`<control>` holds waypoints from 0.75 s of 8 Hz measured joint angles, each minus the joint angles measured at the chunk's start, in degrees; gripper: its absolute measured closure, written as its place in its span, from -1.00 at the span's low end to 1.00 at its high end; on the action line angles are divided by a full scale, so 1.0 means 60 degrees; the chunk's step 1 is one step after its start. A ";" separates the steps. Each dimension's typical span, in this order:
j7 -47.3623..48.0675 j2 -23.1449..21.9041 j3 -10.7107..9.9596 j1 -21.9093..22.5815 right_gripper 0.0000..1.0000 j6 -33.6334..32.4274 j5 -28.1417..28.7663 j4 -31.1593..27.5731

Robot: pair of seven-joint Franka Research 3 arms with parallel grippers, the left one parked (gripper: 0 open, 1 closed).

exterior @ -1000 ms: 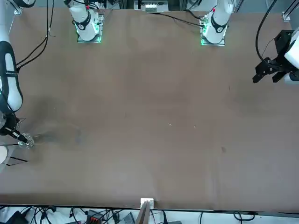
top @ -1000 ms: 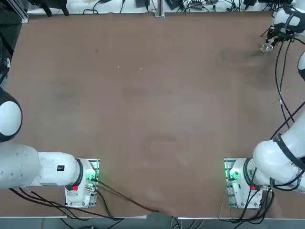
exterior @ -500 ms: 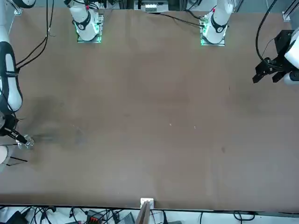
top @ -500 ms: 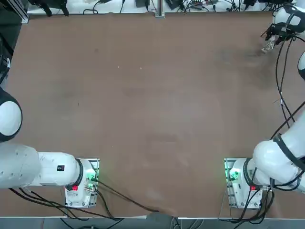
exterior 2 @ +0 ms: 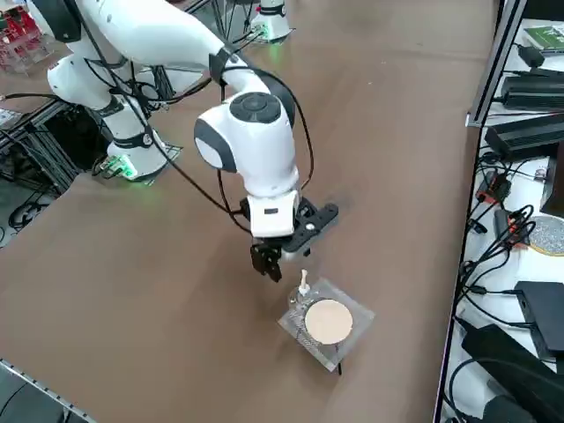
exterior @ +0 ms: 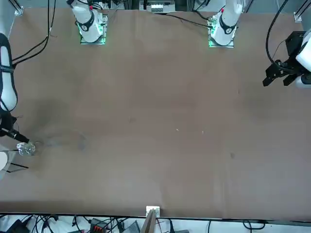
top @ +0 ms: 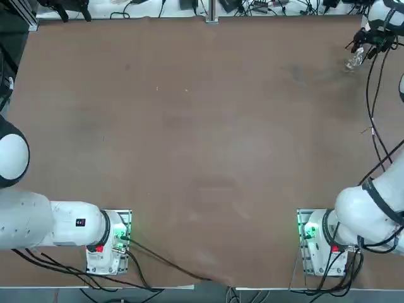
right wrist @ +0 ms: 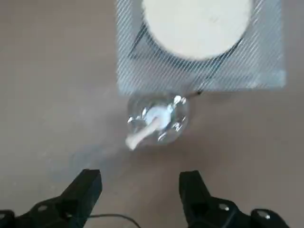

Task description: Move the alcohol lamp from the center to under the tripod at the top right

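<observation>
Seen from the raised right side camera: white right arm stretched low and far out from its base over the brown counter, last bulky link turned downward, wrist bent so the black right gripper points down at the surface, hanging well above it. Fingers spread wide apart with nothing between them, bare counter showing in the gap in the wrist camera. Just beyond the fingertips, the alcohol lamp, a small round clear glass vessel with a whitish wick top leaning to one side, standing on the counter, free of the gripper. Immediately past the lamp, the tripod, a wire-mesh square with a round white disc in its middle on thin dark legs; lamp right at the edge of the mesh, beside it rather than beneath the disc, whether glass touches mesh unclear. From overhead, gripper and lamp both at the far right corner of the counter, lamp a glinting speck just below the black hand. From the front camera, lamp near the left edge, dark tripod legs close beside it.
</observation>
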 joint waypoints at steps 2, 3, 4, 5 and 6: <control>0.0001 -0.0115 -0.0019 -0.0007 -0.72 0.1285 -0.0002 -0.1279; -0.0001 -0.0044 -0.0040 -0.0071 -0.30 0.2075 -0.0004 -0.1838; -0.0001 0.0023 -0.0062 -0.0122 0.09 0.2371 -0.0004 -0.2096; 0.0002 0.0053 -0.0062 -0.0162 0.46 0.2422 -0.0004 -0.2156; 0.0019 0.0056 -0.0062 -0.0175 0.90 0.2448 -0.0003 -0.2158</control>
